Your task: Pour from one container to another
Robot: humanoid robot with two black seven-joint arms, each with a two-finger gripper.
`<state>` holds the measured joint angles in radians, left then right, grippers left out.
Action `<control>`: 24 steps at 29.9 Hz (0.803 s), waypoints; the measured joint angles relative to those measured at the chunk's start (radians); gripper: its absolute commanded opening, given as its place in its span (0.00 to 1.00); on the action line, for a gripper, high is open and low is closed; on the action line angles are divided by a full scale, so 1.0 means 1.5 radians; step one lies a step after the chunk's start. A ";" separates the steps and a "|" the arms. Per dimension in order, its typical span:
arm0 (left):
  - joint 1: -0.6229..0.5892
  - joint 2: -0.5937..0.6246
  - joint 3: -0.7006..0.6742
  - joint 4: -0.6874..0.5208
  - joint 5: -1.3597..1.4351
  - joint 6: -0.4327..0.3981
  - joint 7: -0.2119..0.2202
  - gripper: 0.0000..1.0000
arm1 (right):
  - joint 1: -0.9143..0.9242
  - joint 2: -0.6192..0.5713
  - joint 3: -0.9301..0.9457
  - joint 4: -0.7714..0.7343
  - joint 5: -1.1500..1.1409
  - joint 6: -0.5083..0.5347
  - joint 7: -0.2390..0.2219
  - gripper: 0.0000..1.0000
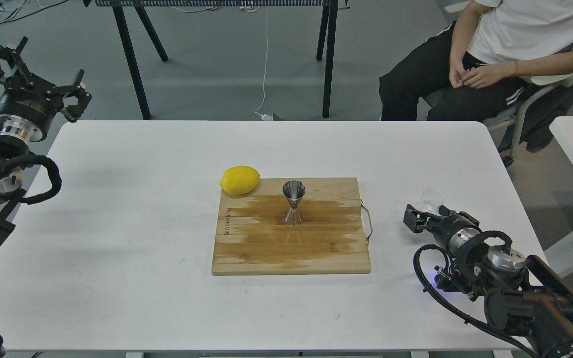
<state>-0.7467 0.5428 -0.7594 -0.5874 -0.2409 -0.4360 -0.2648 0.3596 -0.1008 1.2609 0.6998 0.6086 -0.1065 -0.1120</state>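
On the board (291, 248), one jigger (293, 202); right pincer (423, 211) around one beaker (431, 199), left pincer (38, 69) wide.

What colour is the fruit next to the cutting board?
Bright yellow: the lemon sits at the wooden cutting board's far left corner, seen in the head view.

One lemon (239, 180), one jigger (293, 203), one beaker (431, 199), one board (266, 248).

Two black arms with polished silver joint rings and looped black cables; the right arm (495, 278) shows a small blue light (near its wrist)
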 measured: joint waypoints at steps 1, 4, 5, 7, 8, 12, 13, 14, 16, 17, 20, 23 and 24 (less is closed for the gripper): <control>0.000 0.000 0.000 0.000 0.000 0.000 0.000 1.00 | -0.003 0.000 0.000 0.009 0.000 0.000 0.000 0.95; 0.001 0.001 0.000 0.000 0.000 -0.001 0.000 1.00 | -0.018 -0.003 0.003 0.048 -0.001 -0.006 0.001 0.96; 0.001 0.002 0.000 0.000 0.000 -0.001 0.000 1.00 | -0.026 -0.005 0.006 0.067 -0.001 -0.010 0.004 0.96; 0.001 0.002 0.000 0.000 0.000 -0.001 0.000 1.00 | -0.044 -0.013 0.008 0.113 -0.001 -0.014 0.014 0.96; 0.001 0.003 0.000 0.000 -0.001 -0.001 -0.001 1.00 | -0.054 -0.022 0.008 0.141 -0.002 -0.016 0.023 0.96; 0.001 0.003 0.000 0.000 -0.001 -0.001 -0.004 1.00 | -0.091 -0.056 0.008 0.229 -0.002 -0.016 0.059 0.96; 0.001 0.003 0.000 0.000 -0.001 -0.002 -0.004 1.00 | -0.097 -0.061 0.008 0.242 -0.003 -0.014 0.064 0.96; 0.001 0.003 0.000 0.000 -0.001 -0.002 -0.004 1.00 | -0.103 -0.068 0.008 0.255 -0.003 -0.013 0.069 0.96; 0.001 0.003 -0.001 0.000 -0.001 -0.003 -0.004 1.00 | -0.110 -0.085 0.008 0.276 -0.004 -0.012 0.075 0.97; 0.001 0.003 -0.001 0.000 -0.001 -0.003 -0.004 1.00 | -0.111 -0.095 0.008 0.285 -0.004 -0.011 0.076 0.97; 0.001 0.004 -0.001 0.000 -0.001 -0.004 -0.005 1.00 | -0.108 -0.121 0.008 0.298 -0.005 -0.006 0.078 0.99; 0.001 0.005 -0.001 0.000 -0.001 -0.004 -0.005 1.00 | -0.076 -0.158 0.008 0.299 -0.012 0.016 0.078 0.99; 0.001 0.005 -0.001 0.000 -0.001 -0.004 -0.005 1.00 | -0.055 -0.172 0.007 0.296 -0.023 0.027 0.078 1.00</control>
<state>-0.7454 0.5501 -0.7609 -0.5875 -0.2424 -0.4421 -0.2715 0.2765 -0.3588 1.2718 1.1437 0.5735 -0.0659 0.0056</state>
